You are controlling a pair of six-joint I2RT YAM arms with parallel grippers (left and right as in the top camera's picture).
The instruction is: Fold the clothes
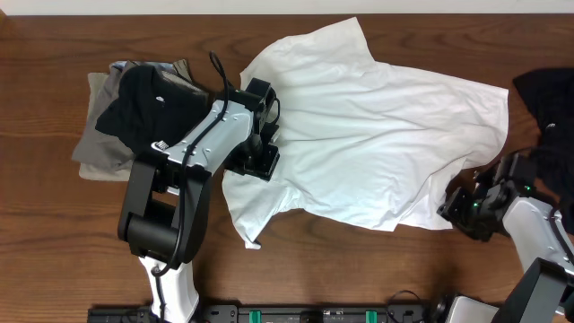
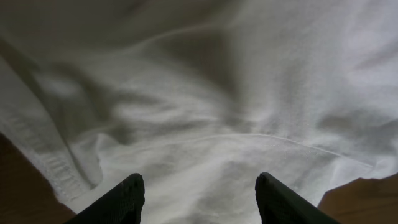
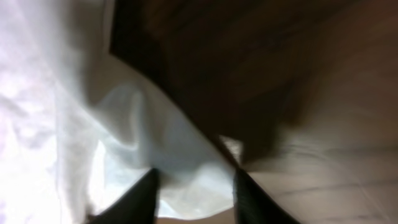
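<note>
Rumpled white T-shirt (image 2: 205,118), left gripper (image 2: 199,180) spread above

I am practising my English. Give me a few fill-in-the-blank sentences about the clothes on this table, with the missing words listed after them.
1. The large T-shirt spread on the table is ___ in colour.
2. The top garment of the pile is ___ in colour.
3. In the overhead view, that pile lies to the ___ of the T-shirt.

Missing words: white; black; left.
</note>
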